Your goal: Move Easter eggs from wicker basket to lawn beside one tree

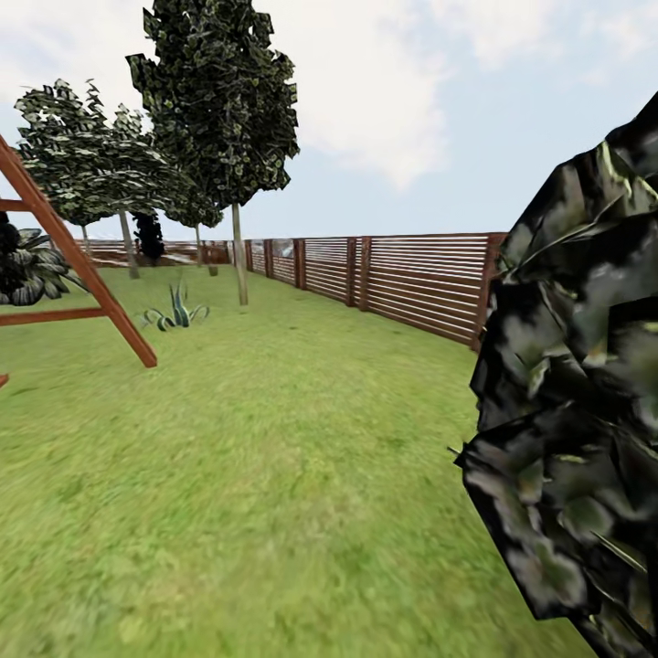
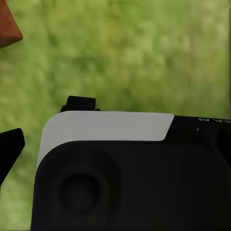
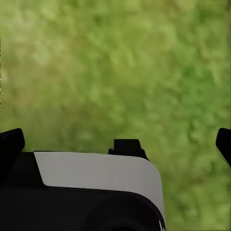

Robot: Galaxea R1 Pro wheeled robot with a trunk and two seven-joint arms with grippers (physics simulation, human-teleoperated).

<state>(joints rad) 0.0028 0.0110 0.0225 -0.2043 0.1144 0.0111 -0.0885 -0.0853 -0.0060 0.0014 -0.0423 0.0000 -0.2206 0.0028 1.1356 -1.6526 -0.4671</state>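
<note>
While both hands' finger spread cannot be told, lawn (image 1: 274,475) meets fence (image 1: 402,279).

The lawn (image 1: 274,475) is mottled green. The slatted fence (image 1: 402,279) is reddish brown. The leaning wooden frame (image 1: 82,265) is orange-brown. The near foliage (image 1: 576,411) is blackish green, and the sky (image 1: 411,91) pale blue with white cloud.
</note>
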